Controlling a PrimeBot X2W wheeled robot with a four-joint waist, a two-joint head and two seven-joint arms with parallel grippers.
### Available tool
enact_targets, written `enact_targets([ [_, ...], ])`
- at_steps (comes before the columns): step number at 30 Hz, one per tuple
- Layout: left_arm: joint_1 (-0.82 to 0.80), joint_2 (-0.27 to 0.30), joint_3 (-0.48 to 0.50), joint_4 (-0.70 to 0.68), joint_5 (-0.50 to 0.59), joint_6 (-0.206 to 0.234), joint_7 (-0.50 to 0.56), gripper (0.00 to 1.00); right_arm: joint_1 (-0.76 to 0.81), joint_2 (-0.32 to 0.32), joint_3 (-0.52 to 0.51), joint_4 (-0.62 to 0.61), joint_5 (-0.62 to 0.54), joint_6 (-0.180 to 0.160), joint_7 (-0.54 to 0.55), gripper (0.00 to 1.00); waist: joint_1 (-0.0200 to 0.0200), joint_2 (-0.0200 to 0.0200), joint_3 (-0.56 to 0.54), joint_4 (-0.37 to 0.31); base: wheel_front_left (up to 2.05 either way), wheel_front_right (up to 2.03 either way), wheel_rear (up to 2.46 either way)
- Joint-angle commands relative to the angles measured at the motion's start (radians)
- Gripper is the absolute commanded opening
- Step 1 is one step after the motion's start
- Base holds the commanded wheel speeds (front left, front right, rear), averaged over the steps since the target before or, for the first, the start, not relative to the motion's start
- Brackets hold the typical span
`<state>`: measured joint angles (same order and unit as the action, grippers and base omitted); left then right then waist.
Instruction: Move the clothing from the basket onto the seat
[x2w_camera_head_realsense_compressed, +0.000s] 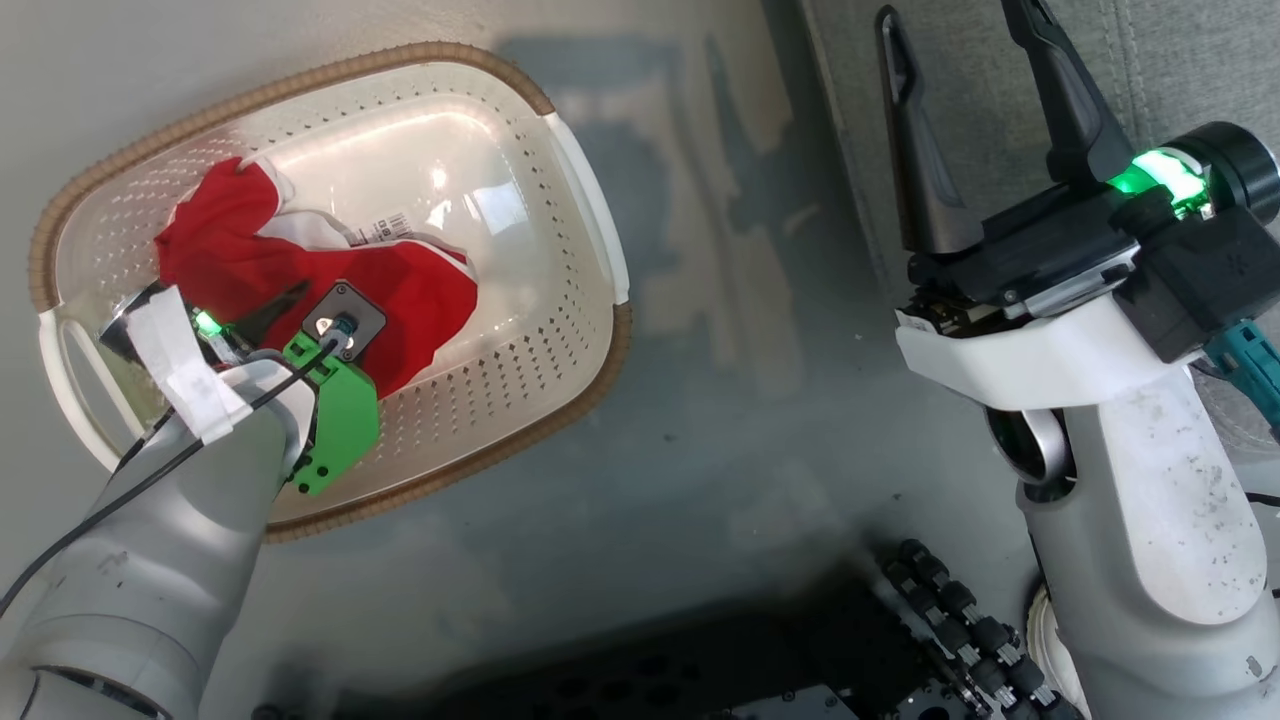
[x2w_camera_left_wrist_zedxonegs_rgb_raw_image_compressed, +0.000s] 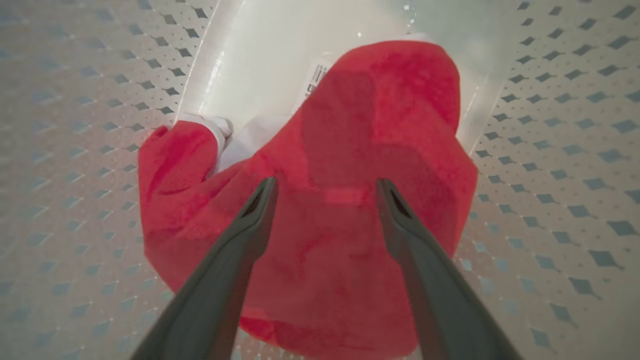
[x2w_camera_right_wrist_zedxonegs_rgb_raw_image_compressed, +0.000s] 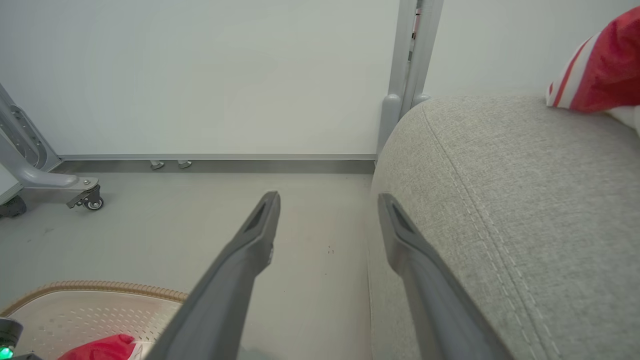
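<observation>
Down into the basket (x2w_camera_head_realsense_compressed: 590, 400) on the floor (x2w_camera_head_realsense_compressed: 760, 420) at the left with the left gripper (x2w_camera_left_wrist_zedxonegs_rgb_raw_image_compressed: 326, 190), fingers spread wide either side of the red clothing (x2w_camera_left_wrist_zedxonegs_rgb_raw_image_compressed: 350, 125), tips touching the fabric or just above it, hard to tell which; nothing pinched yet. Aimed at the bulk of the heap rather than its white-trimmed edge, probably to gather a thick fold on closing and lift the whole piece. Clothing bunched toward the basket's left end, partly over the label (x2w_camera_head_realsense_compressed: 385, 228) on the bottom, the right end bare. Over at the right, the right gripper (x2w_camera_right_wrist_zedxonegs_rgb_raw_image_compressed: 328, 200) raised and parted, gripping nothing, parked beside the rounded edge of the grey seat (x2w_camera_right_wrist_zedxonegs_rgb_raw_image_compressed: 525, 210), seemingly to leave the left arm's path free. On the seat's far right, another red piece (x2w_camera_right_wrist_zedxonegs_rgb_raw_image_compressed: 595, 65) with white stripes lying on the cushion, so likely one garment across and this one left to fetch. Next, by the look of it: close, lift clear of the rim, swing right.
</observation>
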<state>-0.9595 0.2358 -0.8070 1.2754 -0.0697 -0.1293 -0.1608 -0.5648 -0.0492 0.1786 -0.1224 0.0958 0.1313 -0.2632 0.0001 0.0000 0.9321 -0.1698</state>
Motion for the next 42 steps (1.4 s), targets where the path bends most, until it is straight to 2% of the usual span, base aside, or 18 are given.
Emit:
enact_targets([
  [1,-0.026,0.010,-0.009,0.005,-0.005,-0.002,0.017,1.00,-0.010,-0.002,-0.003,-0.008,-0.005,-0.001,-0.002,1.00,-0.0001,0.0000,0.039,0.005,0.00,0.00,0.00],
  [8,-0.065,0.027,-0.044,0.011,-0.023,-0.002,0.103,1.00,-0.013,-0.002,0.001,-0.042,-0.017,-0.001,-0.002,1.00,-0.0001,0.0000,0.108,0.005,0.00,0.00,0.00],
  [16,-0.103,0.022,-0.079,0.013,-0.043,-0.002,0.118,1.00,0.021,-0.003,-0.017,-0.067,-0.018,-0.001,-0.001,1.00,-0.0001,0.0000,0.160,-0.001,0.00,0.00,0.00],
  [17,-0.106,0.021,-0.082,0.013,-0.048,-0.002,0.121,0.90,0.025,-0.003,-0.019,-0.068,-0.018,-0.001,-0.001,1.00,-0.0001,0.0000,0.162,-0.001,0.00,0.00,0.00],
  [18,-0.105,0.017,-0.092,0.013,-0.049,-0.002,0.123,0.42,0.028,-0.003,-0.021,-0.068,-0.017,-0.001,-0.001,1.00,-0.0001,0.0000,0.164,0.000,0.00,0.00,0.00],
  [19,-0.109,0.017,-0.100,0.013,-0.046,-0.002,0.116,0.28,0.030,-0.003,-0.022,-0.068,-0.017,-0.001,-0.001,1.00,-0.0001,0.0000,0.166,0.000,0.00,0.00,0.00],
  [20,-0.117,0.017,-0.109,0.013,-0.045,-0.002,0.115,0.00,0.030,-0.003,-0.021,-0.067,-0.016,-0.001,-0.001,1.00,-0.0001,0.0000,0.168,-0.001,0.00,0.00,0.00],
  [25,-0.132,0.018,-0.122,0.013,-0.057,-0.002,0.105,0.00,0.010,-0.003,-0.018,-0.060,-0.012,-0.001,-0.001,1.00,-0.0001,0.0000,0.167,-0.005,0.00,0.00,0.00],
  [32,-0.143,-0.007,-0.146,0.013,-0.049,0.005,0.022,0.00,0.000,-0.005,-0.026,-0.048,-0.007,-0.002,-0.001,1.00,-0.0001,0.0000,0.135,0.000,0.00,0.00,0.00],
  [42,-0.122,-0.061,-0.174,0.013,-0.079,-0.001,-0.072,0.00,0.019,-0.003,-0.029,-0.001,0.002,-0.001,-0.001,1.00,-0.0001,0.0000,0.013,0.037,0.00,0.00,0.00],
])
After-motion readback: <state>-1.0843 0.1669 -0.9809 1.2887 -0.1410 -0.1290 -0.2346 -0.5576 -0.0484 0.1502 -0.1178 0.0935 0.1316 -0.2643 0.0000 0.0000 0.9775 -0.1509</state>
